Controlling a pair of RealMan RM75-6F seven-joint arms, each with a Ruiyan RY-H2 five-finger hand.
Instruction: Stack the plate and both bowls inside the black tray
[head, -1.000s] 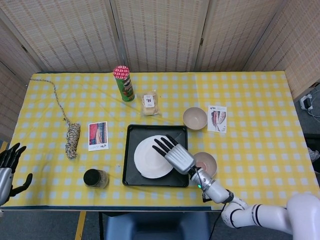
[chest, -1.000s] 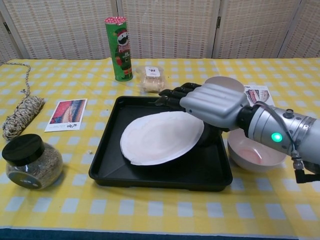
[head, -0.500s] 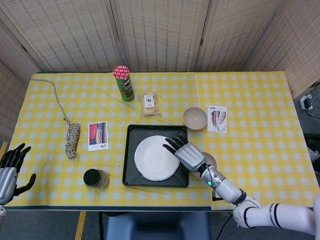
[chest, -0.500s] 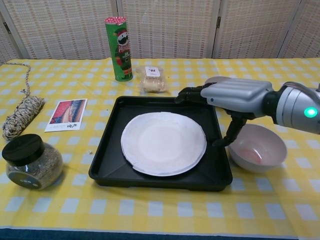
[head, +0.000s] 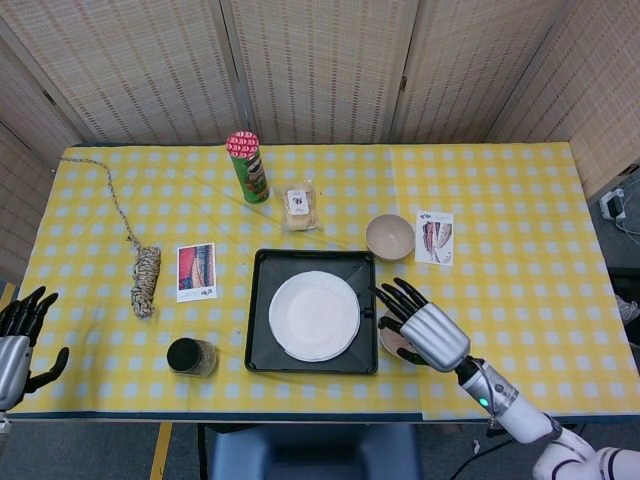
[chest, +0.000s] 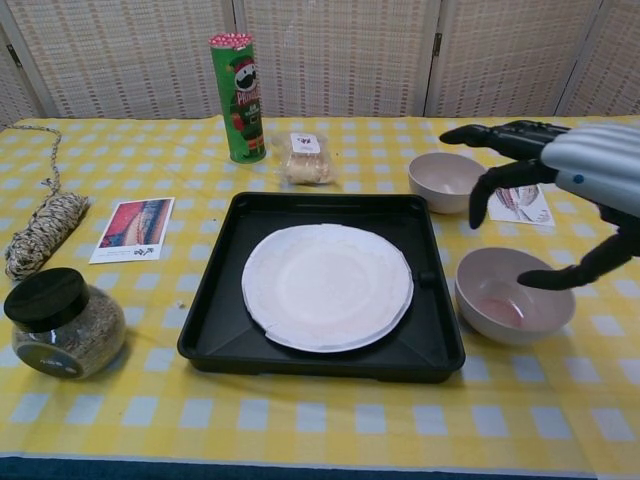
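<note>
The white plate (head: 314, 315) lies flat inside the black tray (head: 262, 343). At the tray's 3 o'clock sits one bowl (chest: 513, 296); the other bowl (head: 390, 237) sits at 1 o'clock. The right hand (head: 424, 330) hovers over the nearer bowl, fingers apart, empty. The left hand (head: 17, 338), at 9 o'clock off the worktop (head: 520, 200), is spread and empty.

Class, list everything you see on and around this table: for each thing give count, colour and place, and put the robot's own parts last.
tray: 1, black, table centre.
plate: 1, white, flat in the tray.
bowls: 2, beige; near bowl right of the tray, far bowl behind it.
crisp can: 1, green, upright, behind the tray.
snack packet: 1, tan, beside the can.
cards: 2, printed; one left of the tray, one far right.
rope: 1, speckled, far left.
jar: 1, black lid, front left.
tablecloth: yellow check.
right robot hand: silver-black, open above the near bowl.
left robot hand: open, left table edge.
</note>
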